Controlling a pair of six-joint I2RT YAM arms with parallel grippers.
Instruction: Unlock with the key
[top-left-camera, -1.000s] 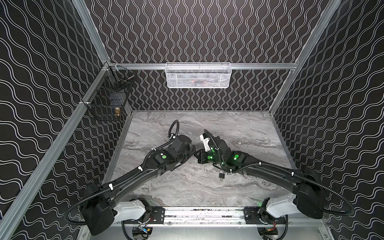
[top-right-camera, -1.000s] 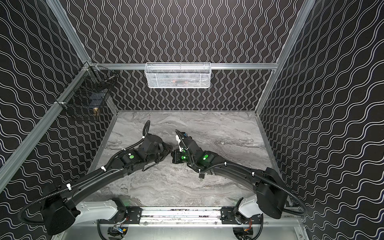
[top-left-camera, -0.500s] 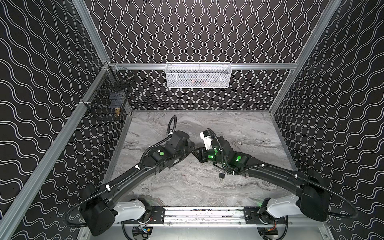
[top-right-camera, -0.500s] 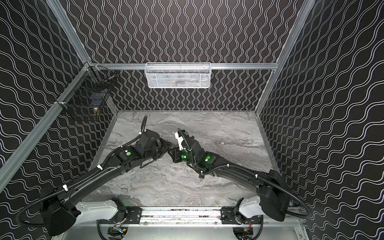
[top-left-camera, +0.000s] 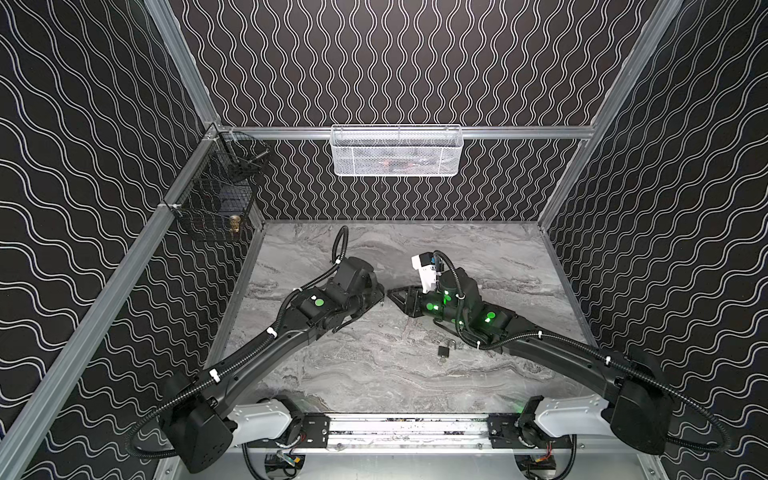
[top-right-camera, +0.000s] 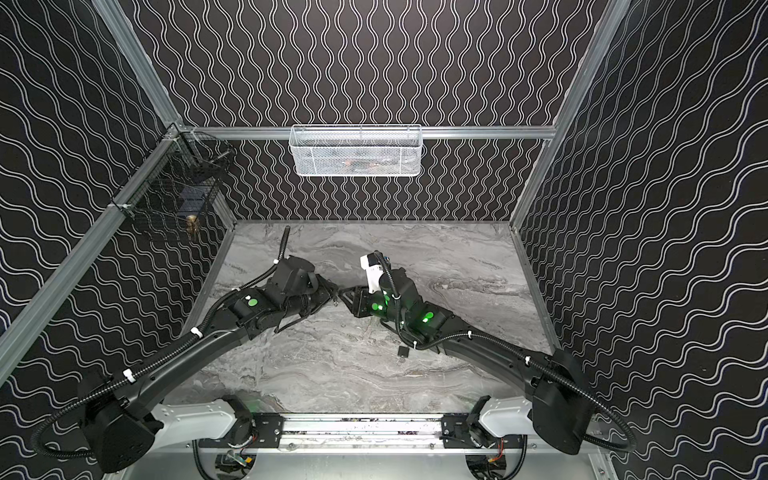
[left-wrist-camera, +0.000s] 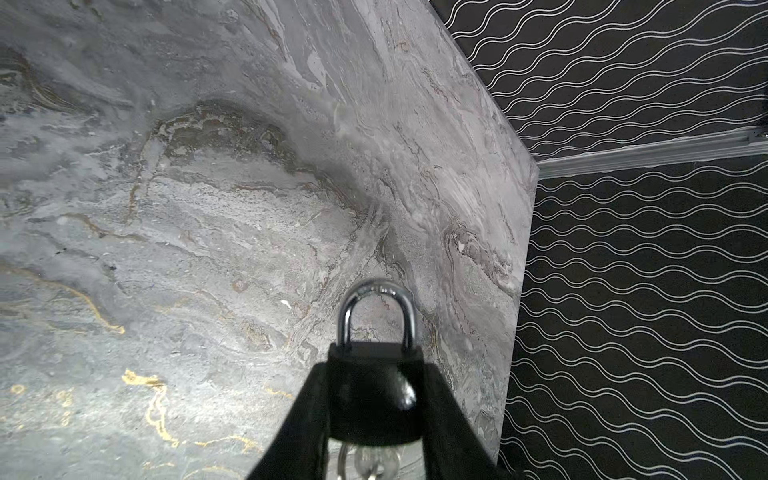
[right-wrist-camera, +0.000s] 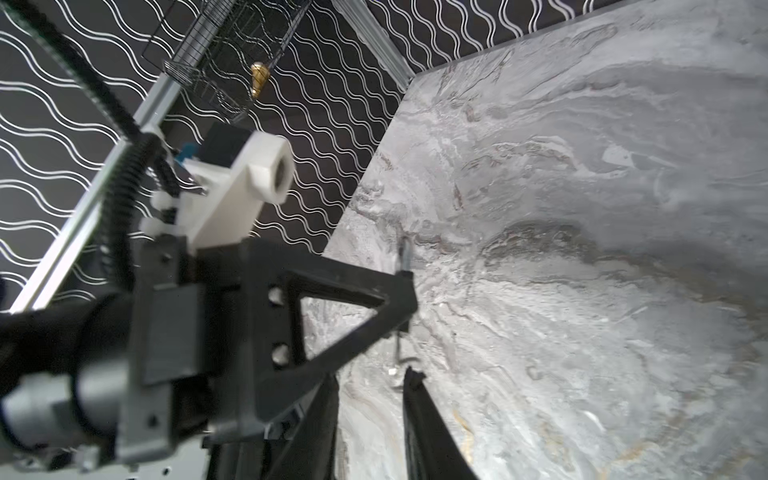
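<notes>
Two grippers faced each other tip to tip near the middle of the marble table (top-left-camera: 490, 257), low over it. The left gripper (top-left-camera: 377, 295) was clamped on the black body of the padlock (left-wrist-camera: 374, 399), one finger on either flank. The steel shackle (left-wrist-camera: 376, 287) had both legs down in the body and pointed away from the wrist. Bright metal hung at the lock's underside, a key (left-wrist-camera: 370, 460) on a ring as far as the blur allowed. The right gripper (right-wrist-camera: 372, 376) had its fingers apart with nothing clamped between them. In the right wrist view the thin key end showed just beside one fingertip (right-wrist-camera: 415, 386); whether it touched I could not tell.

Room lay open on most sides. Bare marble ran from the grippers to the table's far edge under the back wall (top-left-camera: 395, 199), and across to its right edge, where the side wall (top-left-camera: 665, 249) rose straight from the slab. Toward the front rail (top-left-camera: 407, 428) the surface between the arms was bare but for a small dark object (top-left-camera: 443, 352) near the right arm (top-left-camera: 552, 353), too small to name. The left edge was tighter: the left arm (top-left-camera: 249, 357) passed over it near the front, and a black wire basket (top-left-camera: 216, 195) hung off the side rail above the far corner. A white mesh basket (top-left-camera: 397, 151) hung on the back rail, well above the table.
</notes>
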